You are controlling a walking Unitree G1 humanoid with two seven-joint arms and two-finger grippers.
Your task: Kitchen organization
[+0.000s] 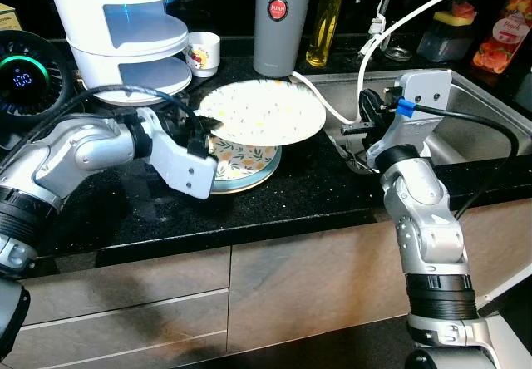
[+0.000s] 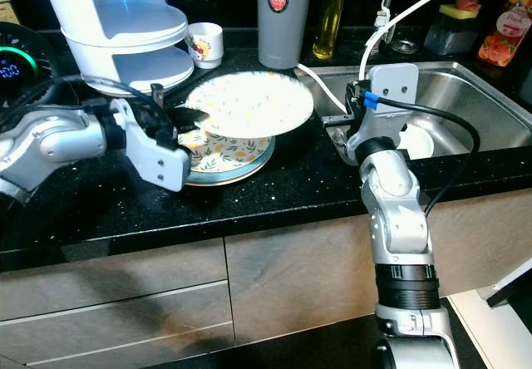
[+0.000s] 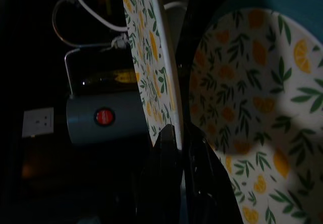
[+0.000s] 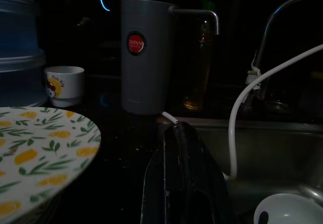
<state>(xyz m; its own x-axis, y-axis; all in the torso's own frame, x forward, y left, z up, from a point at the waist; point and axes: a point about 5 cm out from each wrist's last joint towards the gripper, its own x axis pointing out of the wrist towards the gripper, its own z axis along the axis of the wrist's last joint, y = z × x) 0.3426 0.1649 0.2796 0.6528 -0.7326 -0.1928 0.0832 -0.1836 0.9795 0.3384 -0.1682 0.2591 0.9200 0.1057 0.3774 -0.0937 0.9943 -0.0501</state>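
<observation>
Black speckled counter (image 1: 274, 194) runs across the scene w/ a steel sink (image 1: 474, 128) at 3 o'clock and wooden drawer fronts below. Left pincer (image 1: 209, 122) is closed on the rim of a lemon-patterned plate (image 1: 262, 111), gripping its 9 o'clock edge; the plate is held roughly level, lifted above a stack of matching plates (image 1: 243, 168) that sits on the counter (top one of the stack shows the same lemon and leaf print, teal rim beneath). In the left wrist view the black fingers (image 3: 164, 148) pinch the thin plate edge, w/ the stack's face just beside. Right pincer (image 2: 341, 122) hangs at the sink's near-left corner, at about 3 o'clock from the lifted plate, apart from it; its fingers look pressed together in the right wrist view, holding nothing. Behind the plate at 12 o'clock stands a grey dispenser (image 1: 283, 20) w/ a red round label, an oil bottle (image 1: 325, 20) just beside it at 3 o'clock. At 10 o'clock: small white cup (image 1: 202, 53) w/ a printed motif, next to a tall white tiered appliance (image 1: 125, 28). Far 9 o'clock, a dark device w/ a green-lit ring (image 1: 25, 74). White hose (image 1: 391, 32) curves from the tap area down toward the sink edge. Something white and round (image 2: 414, 143) lies in the sink basin.
</observation>
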